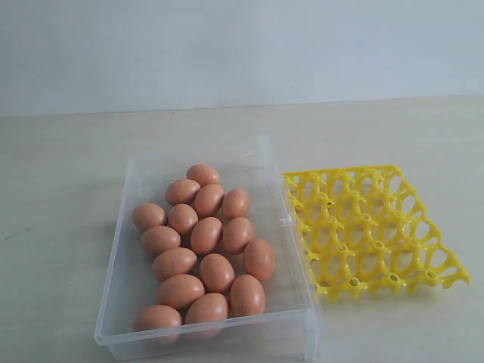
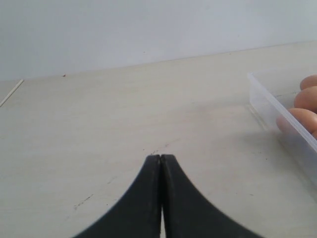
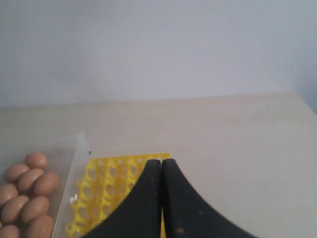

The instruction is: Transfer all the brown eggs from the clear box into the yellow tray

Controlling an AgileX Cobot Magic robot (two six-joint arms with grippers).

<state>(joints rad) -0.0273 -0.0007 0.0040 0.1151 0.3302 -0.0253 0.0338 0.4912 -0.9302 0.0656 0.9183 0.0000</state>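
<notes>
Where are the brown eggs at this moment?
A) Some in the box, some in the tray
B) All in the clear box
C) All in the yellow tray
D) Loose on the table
B: all the brown eggs lie inside the clear box, and the yellow tray beside it holds none.

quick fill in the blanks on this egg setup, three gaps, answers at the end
1. In the exterior view the yellow tray sits to the ____ of the clear box.
2. Every one of the brown eggs lies inside the clear ____.
3. The left gripper and the right gripper are both ____, holding nothing.
Missing words: right; box; shut.
</notes>
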